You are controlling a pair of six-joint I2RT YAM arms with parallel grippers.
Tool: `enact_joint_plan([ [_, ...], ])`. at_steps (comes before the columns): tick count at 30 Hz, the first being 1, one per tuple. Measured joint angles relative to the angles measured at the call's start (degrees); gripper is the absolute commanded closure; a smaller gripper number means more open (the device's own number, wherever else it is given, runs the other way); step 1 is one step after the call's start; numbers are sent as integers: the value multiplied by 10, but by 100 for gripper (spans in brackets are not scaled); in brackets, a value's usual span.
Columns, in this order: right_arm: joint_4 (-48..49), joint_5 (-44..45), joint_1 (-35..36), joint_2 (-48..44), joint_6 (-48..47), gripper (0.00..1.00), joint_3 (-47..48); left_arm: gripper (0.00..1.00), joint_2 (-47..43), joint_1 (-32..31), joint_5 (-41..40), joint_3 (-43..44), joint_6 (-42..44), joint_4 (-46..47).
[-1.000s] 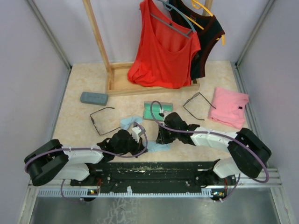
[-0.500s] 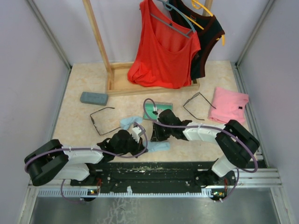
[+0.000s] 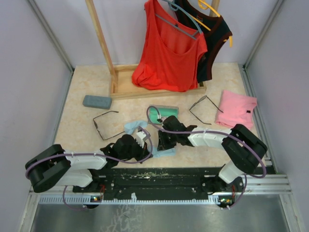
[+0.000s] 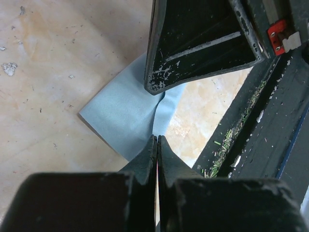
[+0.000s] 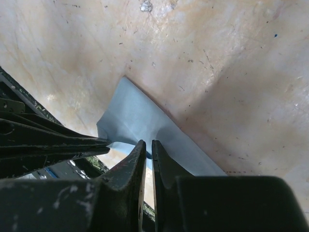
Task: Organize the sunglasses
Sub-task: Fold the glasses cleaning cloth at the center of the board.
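Two pairs of sunglasses lie unfolded on the table: one (image 3: 107, 123) at the left, the other (image 3: 205, 109) right of centre, both away from the grippers. Between the arms lies a light blue cloth (image 3: 167, 152) (image 4: 120, 113) (image 5: 145, 121). My right gripper (image 3: 165, 143) (image 5: 148, 144) is shut on a raised fold of its near edge. My left gripper (image 3: 147, 145) (image 4: 157, 139) is shut with its tips on the same edge, which lifts toward them. The two sets of fingertips nearly meet.
A second blue cloth (image 3: 131, 126) lies just beyond my left gripper. An open green-lined case (image 3: 164, 112) sits behind my right gripper, and a grey case (image 3: 96, 101) lies at the far left. A pink garment (image 3: 236, 110) lies at the right, a wooden rack base (image 3: 126, 89) behind. The black base rail (image 4: 251, 140) runs close by.
My right gripper has swung left and back toward the near edge, and has narrowed onto the cloth. The left arm has stayed still.
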Motion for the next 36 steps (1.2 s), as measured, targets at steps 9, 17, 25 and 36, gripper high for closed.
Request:
enact_joint_plan([
  [9,-14,2,10,7,-3,90,0,100,1,0,-5,0,0,0],
  [17,-28,6,17,6,-4,91,-1,100,7,0,-10,0,0,-2],
  [25,-43,16,28,-26,2,91,-17,100,12,0,-11,0,0,-5],
  [36,-60,22,41,-59,22,90,-47,91,12,0,-14,0,0,-5],
])
